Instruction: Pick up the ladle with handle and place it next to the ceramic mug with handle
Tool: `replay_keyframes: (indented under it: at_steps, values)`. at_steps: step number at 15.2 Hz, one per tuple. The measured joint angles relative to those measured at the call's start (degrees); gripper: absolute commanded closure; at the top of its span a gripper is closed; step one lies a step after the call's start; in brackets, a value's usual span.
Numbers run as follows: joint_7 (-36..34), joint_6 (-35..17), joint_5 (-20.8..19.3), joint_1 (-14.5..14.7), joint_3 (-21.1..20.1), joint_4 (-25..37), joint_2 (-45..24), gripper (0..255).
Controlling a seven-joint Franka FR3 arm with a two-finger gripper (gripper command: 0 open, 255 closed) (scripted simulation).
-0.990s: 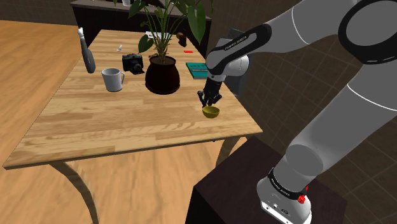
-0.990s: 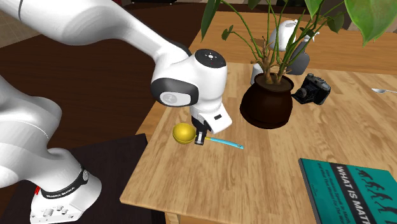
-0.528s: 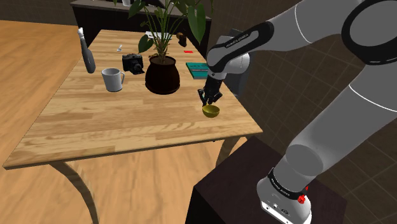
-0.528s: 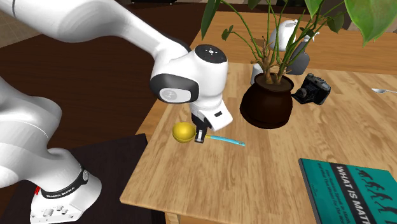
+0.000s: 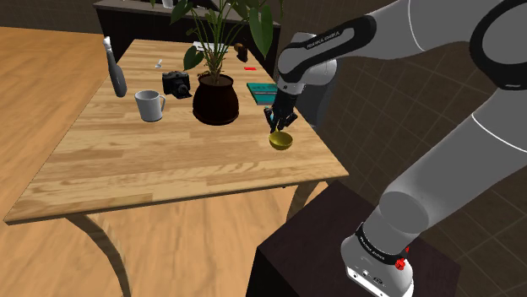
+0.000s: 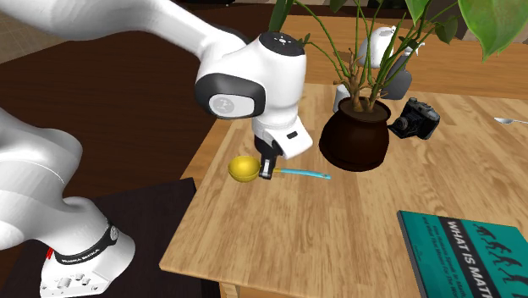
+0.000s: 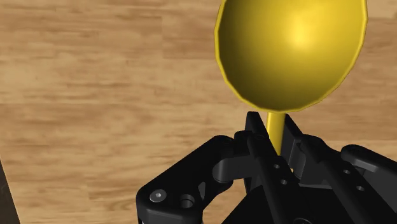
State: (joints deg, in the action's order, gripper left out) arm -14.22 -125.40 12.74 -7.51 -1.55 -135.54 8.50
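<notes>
I see gripper clamped on ladle at its thin neck behind the bowl, right of centre in shoulder view; likely light, stiff, slick, may pivot.

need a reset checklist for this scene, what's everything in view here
table: 1, light wood, middle of the shoulder view
ladle: 1, yellow bowl with light blue handle, held at the table's right edge in the shoulder view
potted plant: 1, green leaves in a dark brown pot, on the table
mug: 1, white, left of the pot in the shoulder view
camera: 1, black, behind the gap between mug and pot
book: 1, teal, flat on the table
spray bottle: 1, grey, table's far left in the shoulder view
stand: 1, dark box, beside the table
arm: 1, white with dark joints
gripper: 1, black, shut on the ladle's handle
</notes>
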Motion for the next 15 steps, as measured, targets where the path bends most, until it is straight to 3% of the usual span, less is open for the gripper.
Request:
replay_keyframes:
  at_steps: [15]
  values:
    - [-2.2,11.8,-1.4,-0.4,0.2,7.2,4.8,255]
